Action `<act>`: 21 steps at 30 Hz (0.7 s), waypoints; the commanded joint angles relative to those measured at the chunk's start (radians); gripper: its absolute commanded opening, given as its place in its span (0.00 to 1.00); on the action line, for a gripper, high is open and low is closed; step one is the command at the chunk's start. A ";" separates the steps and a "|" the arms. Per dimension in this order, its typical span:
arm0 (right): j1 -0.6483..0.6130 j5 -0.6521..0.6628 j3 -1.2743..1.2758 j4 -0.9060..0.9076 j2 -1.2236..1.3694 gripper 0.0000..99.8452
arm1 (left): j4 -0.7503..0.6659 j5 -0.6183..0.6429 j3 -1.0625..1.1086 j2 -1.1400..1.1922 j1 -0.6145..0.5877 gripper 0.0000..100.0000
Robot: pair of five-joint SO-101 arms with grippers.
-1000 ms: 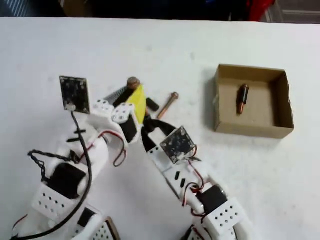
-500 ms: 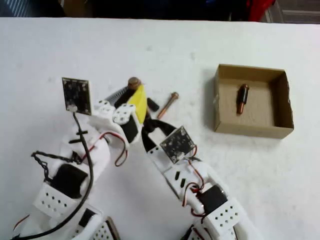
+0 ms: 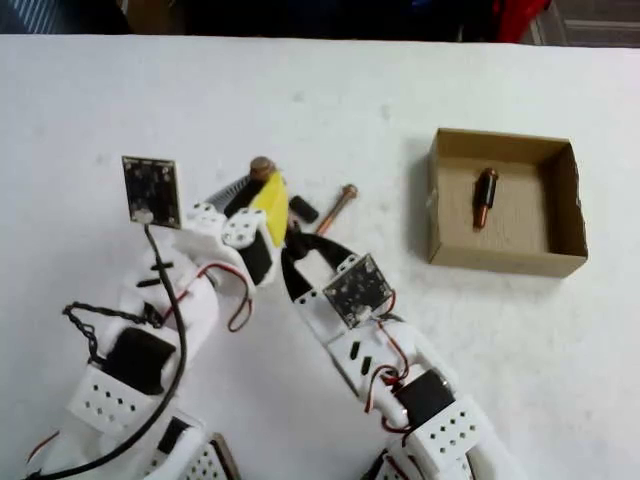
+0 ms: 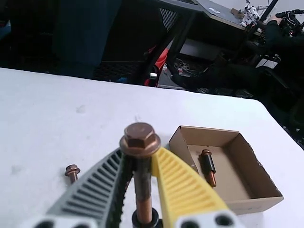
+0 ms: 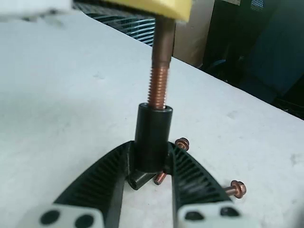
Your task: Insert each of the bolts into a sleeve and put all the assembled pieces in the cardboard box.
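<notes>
Copper-coloured hex-head bolt (image 4: 141,180) is clamped in the left claw (image 4: 139,156), well apart from the open brown cardboard box (image 3: 505,262), its threaded tip seated in the mouth of the black cylindrical sleeve (image 5: 153,135) that the right claw (image 5: 149,148) grips. Insertion looks just begun; next, press straight along the axis. Inside the box lies one assembled piece (image 3: 484,198).

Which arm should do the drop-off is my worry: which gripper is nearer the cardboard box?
Right, narrowly. The right gripper holds the sleeve at the side toward the cardboard box; the left gripper, holding the bolt above it, sits just farther from the box.
</notes>
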 commanded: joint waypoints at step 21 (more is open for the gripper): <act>0.001 0.009 -0.054 -0.082 -0.016 0.02 | 0.100 0.006 -0.020 -0.035 0.076 0.02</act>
